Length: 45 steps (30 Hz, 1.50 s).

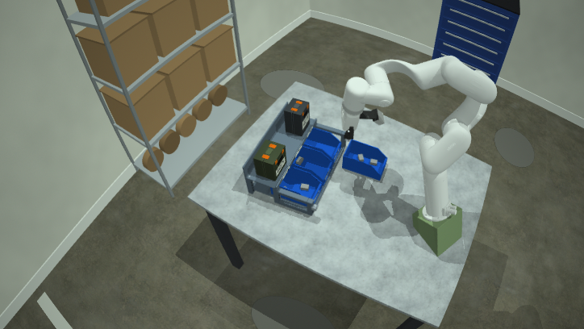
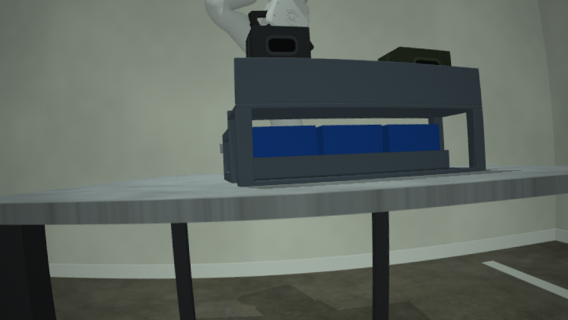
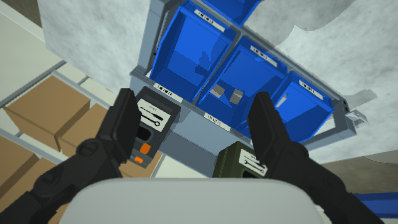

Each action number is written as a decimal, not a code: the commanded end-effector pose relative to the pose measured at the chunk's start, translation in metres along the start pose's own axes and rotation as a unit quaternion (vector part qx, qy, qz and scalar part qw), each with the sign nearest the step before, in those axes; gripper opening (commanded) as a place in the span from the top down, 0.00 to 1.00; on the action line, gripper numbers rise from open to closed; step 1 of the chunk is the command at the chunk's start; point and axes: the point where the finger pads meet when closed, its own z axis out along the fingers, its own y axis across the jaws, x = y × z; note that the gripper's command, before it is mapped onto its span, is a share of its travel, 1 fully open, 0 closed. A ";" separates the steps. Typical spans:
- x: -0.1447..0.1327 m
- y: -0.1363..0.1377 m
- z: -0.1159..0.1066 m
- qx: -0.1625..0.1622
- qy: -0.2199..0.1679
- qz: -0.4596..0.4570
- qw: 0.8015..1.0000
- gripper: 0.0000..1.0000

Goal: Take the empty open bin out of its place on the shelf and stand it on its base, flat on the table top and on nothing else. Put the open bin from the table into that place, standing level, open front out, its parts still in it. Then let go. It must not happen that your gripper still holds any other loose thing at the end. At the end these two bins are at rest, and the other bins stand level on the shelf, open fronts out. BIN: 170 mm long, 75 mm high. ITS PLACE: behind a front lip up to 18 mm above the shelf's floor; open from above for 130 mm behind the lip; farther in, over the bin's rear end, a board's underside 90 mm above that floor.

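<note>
The empty blue bin stands in the far end place of the grey shelf, next to the middle bin and the near end bin, which hold grey parts. The open bin from the table stands on the table in front of the shelf, with grey parts in it. My gripper is open and empty, tilted, above the shelf's far end region. In the exterior view it is mostly hidden.
On the shelf's raised rear board stand a black case at the far end and a green case at the near end. A rack of cardboard boxes stands beyond the table.
</note>
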 end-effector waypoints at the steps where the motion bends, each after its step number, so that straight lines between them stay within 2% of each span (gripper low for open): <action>1: 0.001 0.012 -0.007 -0.032 0.013 0.043 0.998 0.00; 6: 0.003 0.022 -0.012 -0.059 0.022 0.077 0.995 0.00; 8: 0.003 0.022 -0.012 -0.059 0.022 0.077 0.995 0.00; 23: 0.006 0.045 -0.023 -0.119 0.042 0.151 0.980 0.00; 45: 0.008 0.059 -0.029 -0.153 0.053 0.193 0.968 0.00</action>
